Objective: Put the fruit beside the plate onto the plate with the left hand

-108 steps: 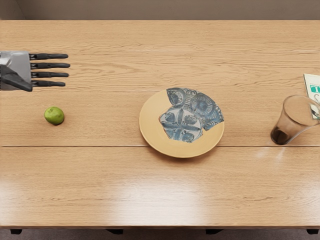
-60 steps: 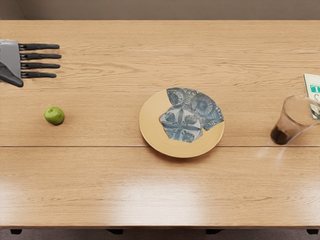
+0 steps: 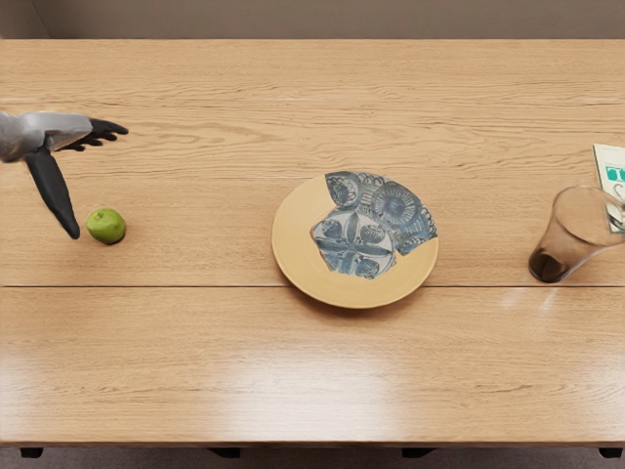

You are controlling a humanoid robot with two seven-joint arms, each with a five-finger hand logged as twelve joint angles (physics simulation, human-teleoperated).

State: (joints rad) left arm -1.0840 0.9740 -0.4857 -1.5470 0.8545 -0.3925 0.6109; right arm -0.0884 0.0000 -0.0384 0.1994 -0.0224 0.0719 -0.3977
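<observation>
A small green lime [image 3: 105,226] lies on the wooden table, well to the left of the plate. The yellow plate [image 3: 293,256] with a blue patterned middle sits near the table's centre and holds nothing. My left hand [image 3: 73,171] comes in from the left edge, turned on its side just above and left of the lime. Its thumb [image 3: 54,192] points down toward the lime's left side, while the fingers [image 3: 98,133] reach out to the right behind it. The hand is open and does not touch the fruit. The right arm is out of view.
A clear glass pitcher [image 3: 574,234] with a dark bottom stands at the right edge. A white and green card [image 3: 611,171] lies behind it. The table's front edge [image 3: 312,442] runs along the bottom.
The left hand has rolled from flat, palm-down to on edge, and its thumb has swung down toward the lime. The lime and plate have not moved.
</observation>
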